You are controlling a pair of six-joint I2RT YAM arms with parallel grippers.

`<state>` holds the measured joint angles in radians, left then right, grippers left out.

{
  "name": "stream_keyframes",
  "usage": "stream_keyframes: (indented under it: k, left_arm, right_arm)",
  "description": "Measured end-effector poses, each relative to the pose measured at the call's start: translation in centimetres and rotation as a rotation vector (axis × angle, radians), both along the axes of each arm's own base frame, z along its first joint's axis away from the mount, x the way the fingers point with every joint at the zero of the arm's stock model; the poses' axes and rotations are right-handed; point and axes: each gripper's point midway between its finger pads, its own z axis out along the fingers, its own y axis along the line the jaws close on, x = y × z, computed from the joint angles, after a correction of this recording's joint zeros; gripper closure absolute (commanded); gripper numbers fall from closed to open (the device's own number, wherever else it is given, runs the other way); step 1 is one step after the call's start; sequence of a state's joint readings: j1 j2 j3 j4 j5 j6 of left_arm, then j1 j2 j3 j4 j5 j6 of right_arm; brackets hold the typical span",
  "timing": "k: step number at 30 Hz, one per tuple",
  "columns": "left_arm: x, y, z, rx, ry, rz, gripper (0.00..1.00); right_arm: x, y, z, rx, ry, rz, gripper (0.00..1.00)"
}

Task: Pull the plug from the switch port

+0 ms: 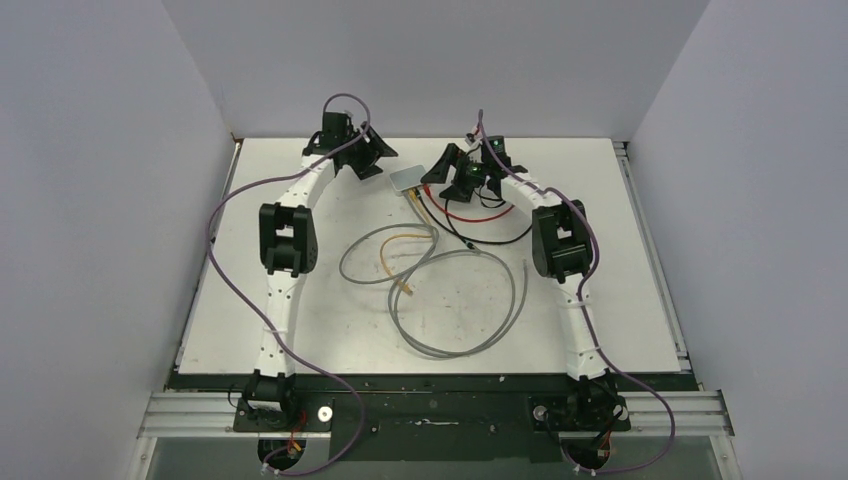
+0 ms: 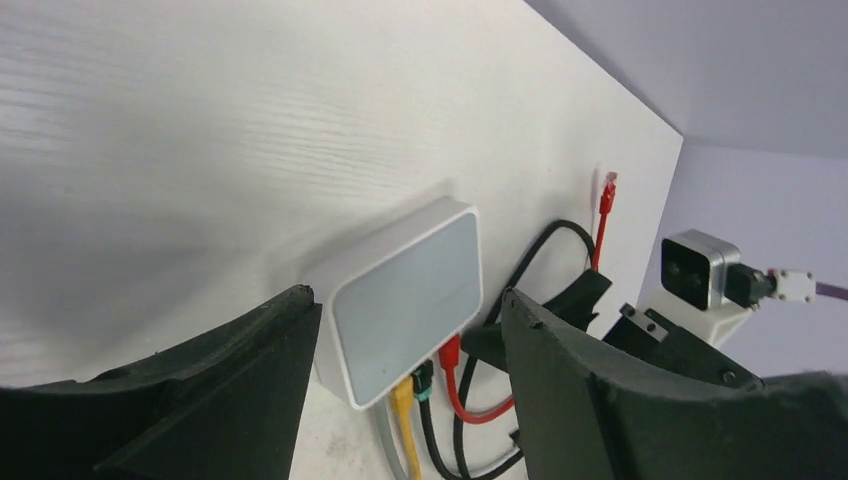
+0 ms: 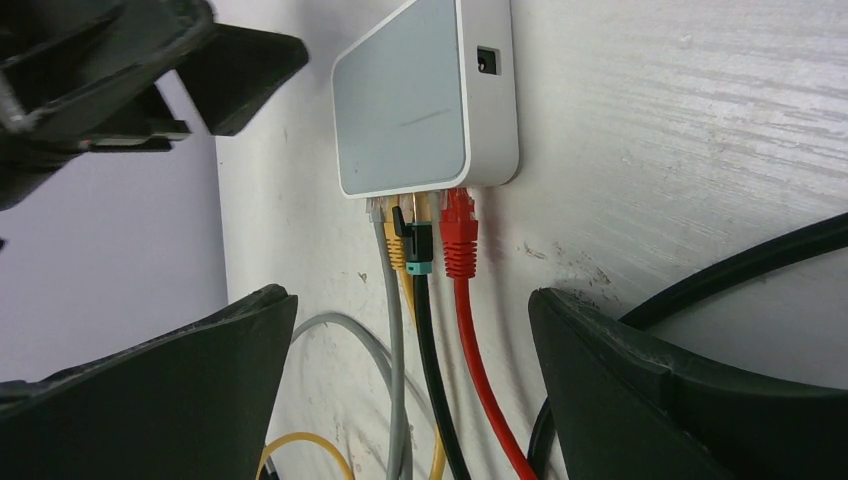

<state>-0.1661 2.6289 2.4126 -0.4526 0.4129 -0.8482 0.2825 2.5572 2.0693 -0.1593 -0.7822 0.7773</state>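
With left pincer (image 2: 405, 312) and right pincer (image 3: 410, 300) seen open, the switch (image 3: 405, 100) was judged light and slippery, its red plug (image 3: 459, 238) best gripped mid-body.

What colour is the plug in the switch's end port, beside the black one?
Red; the plug shows best in right wrist view.

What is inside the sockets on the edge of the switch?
In the switch sit a grey plug, yellow plug, black plug and red plug. The black plug partly covers the yellow; the sockets' insides are hidden.
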Motion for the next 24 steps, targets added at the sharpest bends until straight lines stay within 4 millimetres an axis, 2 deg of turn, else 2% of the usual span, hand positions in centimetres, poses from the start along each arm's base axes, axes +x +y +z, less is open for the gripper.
stream_keyframes:
  k: [5, 10, 15, 18, 24]
  left_arm:
    - [1.4, 0.4, -3.8, -0.087, 0.055, 0.057, 0.34]
    - [3.6, -0.4, -3.1, -0.200, -0.003, 0.090, 0.34]
    - [4.6, -1.6, -3.4, -0.302, -0.025, 0.106, 0.40]
    - [4.6, -2.3, -3.3, -0.352, -0.026, 0.087, 0.46]
    - [2.9, -3.9, -4.2, -0.421, 0.001, 0.005, 0.49]
  right_arm:
    - [-0.2, 0.2, 0.2, 0.024, 0.024, -0.001, 0.10]
    - [-0.3, 0.3, 0.2, 0.045, 0.054, -0.008, 0.10]
    - [-0.3, 0.3, 0.3, 0.067, 0.077, -0.018, 0.11]
    - [-0.2, 0.4, 0.3, 0.086, 0.092, -0.026, 0.11]
    - [-0.1, 0.7, 0.4, 0.117, 0.108, -0.025, 0.13]
